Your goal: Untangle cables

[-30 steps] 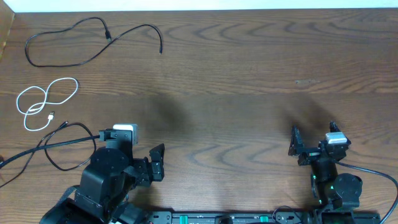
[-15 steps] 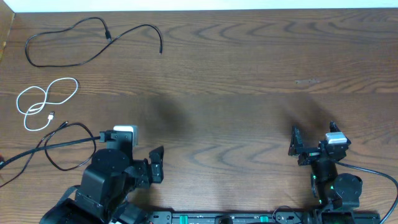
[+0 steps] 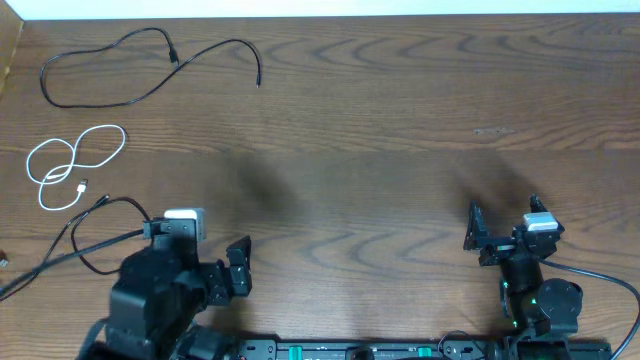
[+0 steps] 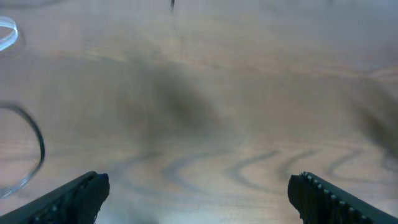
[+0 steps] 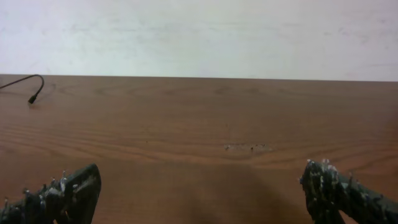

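Overhead: left pincer (image 4: 199, 190), right pincer (image 5: 202, 180) wide open, empty; risk of left arm (image 3: 150, 290) snagging black cable (image 3: 110, 201) beside it, dragging it onto white cable (image 3: 75, 165).

1. The counter (image 3: 400, 130) is open wood across its middle and right, from near edge to far edge.
2. The left side carries the obstacles: the far black cable (image 3: 173, 58), the white cable (image 3: 60, 175) and the near black cable (image 3: 103, 203), which lies just beside the left pincer (image 4: 199, 186).
3. Bare strips separate the three.
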You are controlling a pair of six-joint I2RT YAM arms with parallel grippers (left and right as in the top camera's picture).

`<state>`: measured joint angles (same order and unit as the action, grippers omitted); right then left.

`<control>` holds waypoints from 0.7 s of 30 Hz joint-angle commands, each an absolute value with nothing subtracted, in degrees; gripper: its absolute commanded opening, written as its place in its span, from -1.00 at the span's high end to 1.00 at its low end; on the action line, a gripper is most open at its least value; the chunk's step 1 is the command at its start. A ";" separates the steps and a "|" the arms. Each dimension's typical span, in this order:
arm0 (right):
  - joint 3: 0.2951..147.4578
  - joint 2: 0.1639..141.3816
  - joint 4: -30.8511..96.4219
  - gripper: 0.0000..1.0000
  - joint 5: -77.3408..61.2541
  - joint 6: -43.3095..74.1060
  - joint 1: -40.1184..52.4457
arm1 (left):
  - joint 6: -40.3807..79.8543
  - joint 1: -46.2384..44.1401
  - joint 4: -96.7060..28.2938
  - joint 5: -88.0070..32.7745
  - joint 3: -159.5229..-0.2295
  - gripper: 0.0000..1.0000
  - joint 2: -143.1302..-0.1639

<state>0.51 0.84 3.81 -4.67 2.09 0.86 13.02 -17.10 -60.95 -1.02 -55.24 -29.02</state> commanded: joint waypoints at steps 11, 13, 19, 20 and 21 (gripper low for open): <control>0.30 0.38 4.01 -0.98 -4.64 1.43 0.40 | -6.00 -6.20 -43.64 -10.57 -35.42 -0.96 -14.24; 0.30 0.38 4.01 -0.98 -4.64 1.43 0.40 | -6.00 -5.37 -39.88 -10.83 -32.21 -0.95 -11.97; 0.30 0.38 4.01 -0.98 -4.64 1.43 0.40 | -6.02 -2.13 -31.11 -11.64 -22.09 -0.95 -5.37; 0.30 0.38 4.01 -0.98 -4.64 1.43 0.40 | -6.09 -1.67 -30.00 -12.23 -20.71 -0.95 -4.54; 0.30 0.38 4.01 -0.98 -4.64 1.43 0.40 | -7.62 -0.58 -27.22 -15.09 -17.69 -0.96 -2.79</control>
<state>0.51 0.84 3.86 -4.69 2.09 0.86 -4.99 -2.42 -30.89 -10.83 -21.96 -5.72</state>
